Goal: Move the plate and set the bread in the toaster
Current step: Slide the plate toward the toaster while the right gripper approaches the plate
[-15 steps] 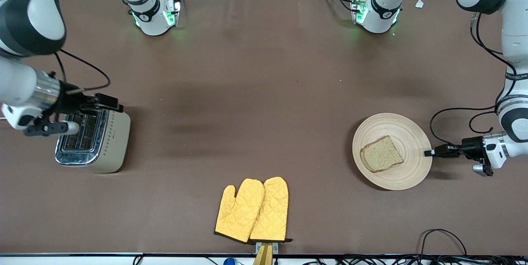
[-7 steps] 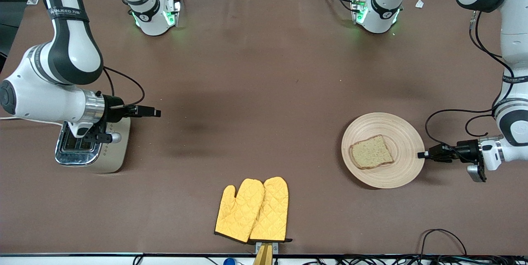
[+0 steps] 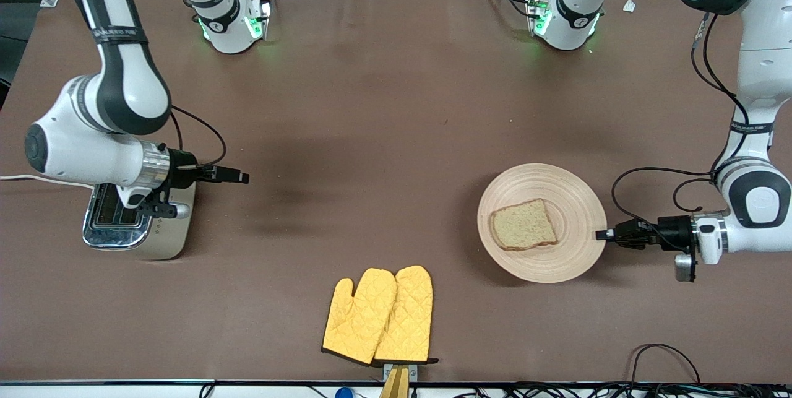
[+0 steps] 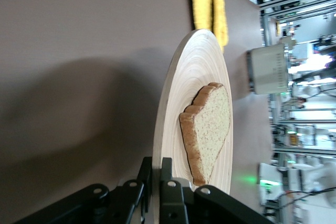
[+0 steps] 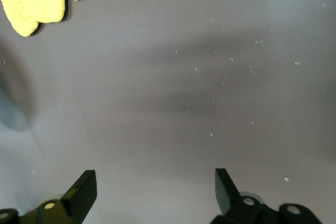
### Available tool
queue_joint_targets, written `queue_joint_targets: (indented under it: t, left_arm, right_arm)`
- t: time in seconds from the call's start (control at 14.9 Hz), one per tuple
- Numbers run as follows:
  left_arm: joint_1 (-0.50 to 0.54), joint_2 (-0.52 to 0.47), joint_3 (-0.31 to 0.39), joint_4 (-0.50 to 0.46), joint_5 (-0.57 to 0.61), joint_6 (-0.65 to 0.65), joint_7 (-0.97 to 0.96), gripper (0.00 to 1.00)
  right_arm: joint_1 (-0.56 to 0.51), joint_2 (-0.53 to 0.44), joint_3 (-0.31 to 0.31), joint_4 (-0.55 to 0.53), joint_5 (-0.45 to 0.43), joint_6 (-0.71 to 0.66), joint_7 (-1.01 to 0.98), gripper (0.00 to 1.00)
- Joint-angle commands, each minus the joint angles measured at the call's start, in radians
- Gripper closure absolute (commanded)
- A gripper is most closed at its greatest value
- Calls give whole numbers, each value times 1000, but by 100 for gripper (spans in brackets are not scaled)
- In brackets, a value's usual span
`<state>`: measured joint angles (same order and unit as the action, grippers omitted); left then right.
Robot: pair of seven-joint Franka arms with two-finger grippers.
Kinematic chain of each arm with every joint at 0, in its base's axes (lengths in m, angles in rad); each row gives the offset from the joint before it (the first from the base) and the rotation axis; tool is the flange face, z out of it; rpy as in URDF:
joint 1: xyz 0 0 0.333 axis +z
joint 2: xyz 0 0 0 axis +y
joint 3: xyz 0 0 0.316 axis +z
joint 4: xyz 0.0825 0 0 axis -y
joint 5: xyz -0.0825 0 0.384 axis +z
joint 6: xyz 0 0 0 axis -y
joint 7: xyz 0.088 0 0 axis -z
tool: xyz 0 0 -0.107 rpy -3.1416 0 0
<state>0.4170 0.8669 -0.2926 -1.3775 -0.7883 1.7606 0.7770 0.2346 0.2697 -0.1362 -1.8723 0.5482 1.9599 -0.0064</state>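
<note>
Two yellow mitts (image 3: 378, 316) lie between toaster (image 3: 143, 218) and plate (image 3: 542, 223), left hand (image 3: 601, 234) gripping its rim, right hand (image 3: 242, 177) open

left end effector (image 3: 601, 235) seemingly clamped low; right end effector (image 3: 242, 177) spread, raised.

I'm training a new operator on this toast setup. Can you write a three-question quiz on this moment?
1. True or false: the left gripper is shut on the rim of the plate.
2. Where is the bread? A) in the toaster B) on the plate C) on the oven mitts
3. Fill in: the right gripper is open, holding ____.

Key: 1. True, the left wrist view shows its fingers clamping the rim. 2. B. 3. Nothing.
</note>
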Motion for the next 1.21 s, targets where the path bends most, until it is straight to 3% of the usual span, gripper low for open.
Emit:
queue_joint_targets:
  t: [0.0, 0.34, 0.81, 0.94, 1.14]
  left_arm:
    - [6, -14, -69, -5, -35, -33, -67, 100]
    - [-72, -14, -149, -63, -84, 39, -82, 100]
    - [-300, -3, -154, -138, -198, 288, -78, 100]
    - [-355, 0, -154, -152, -262, 368, -70, 100]
    - [-432, 17, -154, -163, -347, 463, -61, 100]
  right_arm:
    - [15, -20, -8, -10, 21, 16, 16, 0]
    - [74, -14, -6, -10, 18, 115, 13, 0]
    - [81, 14, -6, -10, 18, 119, 3, 0]
    - [119, 46, -6, -11, 18, 128, 3, 0]
    - [242, 88, -8, -19, 18, 278, 16, 1]
